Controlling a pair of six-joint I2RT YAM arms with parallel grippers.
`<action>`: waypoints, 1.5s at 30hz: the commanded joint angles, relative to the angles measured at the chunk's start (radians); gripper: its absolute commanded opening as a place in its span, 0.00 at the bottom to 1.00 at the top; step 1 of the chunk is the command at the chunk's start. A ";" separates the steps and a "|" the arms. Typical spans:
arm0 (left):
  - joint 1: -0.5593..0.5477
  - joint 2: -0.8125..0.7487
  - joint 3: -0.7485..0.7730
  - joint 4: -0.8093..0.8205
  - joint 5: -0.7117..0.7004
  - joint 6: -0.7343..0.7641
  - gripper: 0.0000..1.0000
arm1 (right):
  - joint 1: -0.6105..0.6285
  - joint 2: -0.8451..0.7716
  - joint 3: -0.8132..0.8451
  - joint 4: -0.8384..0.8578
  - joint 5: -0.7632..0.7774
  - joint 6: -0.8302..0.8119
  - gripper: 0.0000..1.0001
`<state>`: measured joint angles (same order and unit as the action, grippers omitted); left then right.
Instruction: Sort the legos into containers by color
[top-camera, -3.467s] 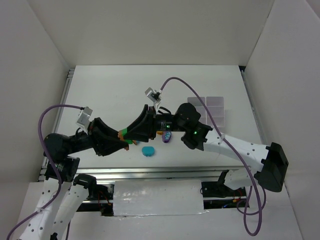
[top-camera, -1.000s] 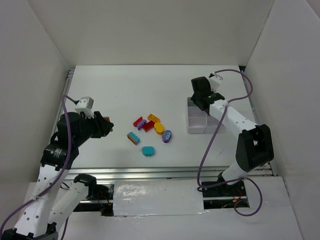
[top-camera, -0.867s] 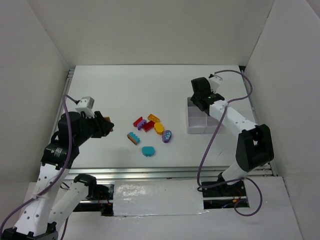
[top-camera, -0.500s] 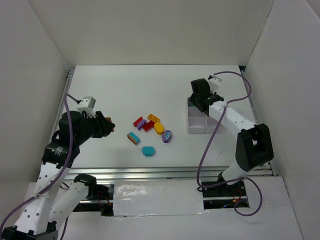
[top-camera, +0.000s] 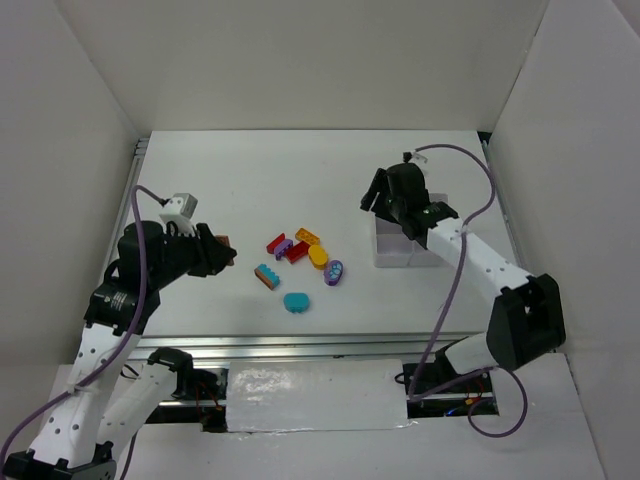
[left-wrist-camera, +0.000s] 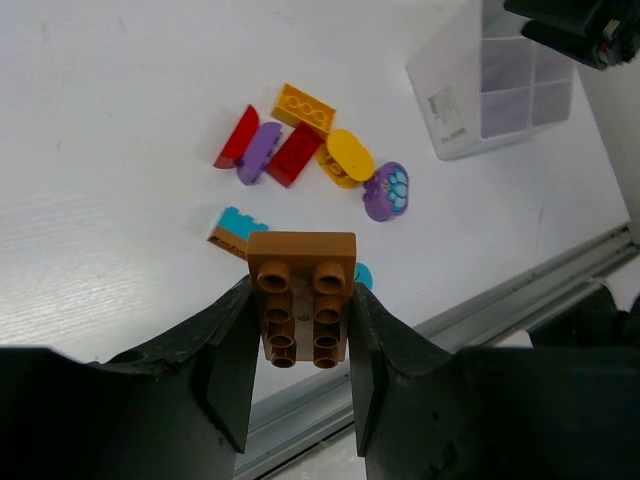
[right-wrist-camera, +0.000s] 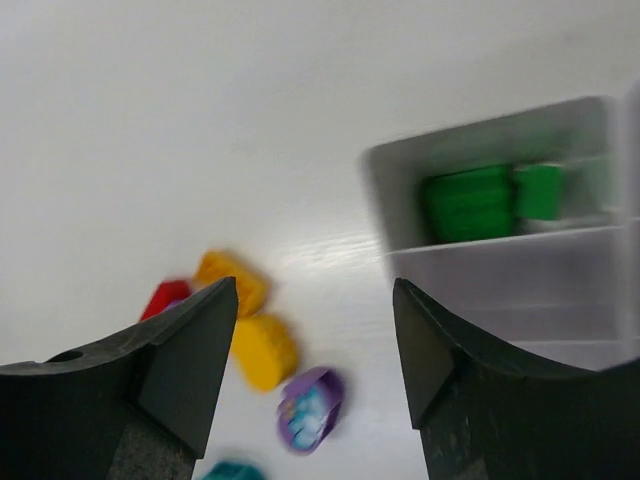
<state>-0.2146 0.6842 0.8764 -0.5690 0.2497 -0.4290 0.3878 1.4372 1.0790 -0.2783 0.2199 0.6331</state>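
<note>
My left gripper is shut on a brown-orange studded brick and holds it above the table, left of the pile. The loose legos lie mid-table: a red brick, an orange brick, a yellow oval, a purple oval, a teal-topped brick and a teal oval. My right gripper is open and empty, hovering by the left edge of the white tray. Green bricks lie in one compartment.
White walls close in the table on the left, back and right. A metal rail runs along the near edge. The tray's other compartments that show look bare. A purple cable loops along the right arm.
The right gripper has opened and swung left, off the tray toward the pile. The left arm has crept slightly right with its brick still held.
</note>
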 joint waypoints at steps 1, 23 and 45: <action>-0.002 -0.009 -0.005 0.072 0.167 0.030 0.00 | 0.052 -0.104 -0.017 0.137 -0.457 -0.102 0.71; -0.002 -0.120 -0.125 0.537 0.582 -0.482 0.00 | 0.560 -0.133 -0.208 1.020 -0.902 0.164 0.78; 0.000 -0.152 -0.119 0.531 0.589 -0.496 0.00 | 0.612 -0.057 -0.166 1.209 -0.866 0.209 0.06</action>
<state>-0.2146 0.5259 0.7357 -0.0257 0.8360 -0.9489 0.9886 1.3830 0.8814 0.8001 -0.6399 0.8303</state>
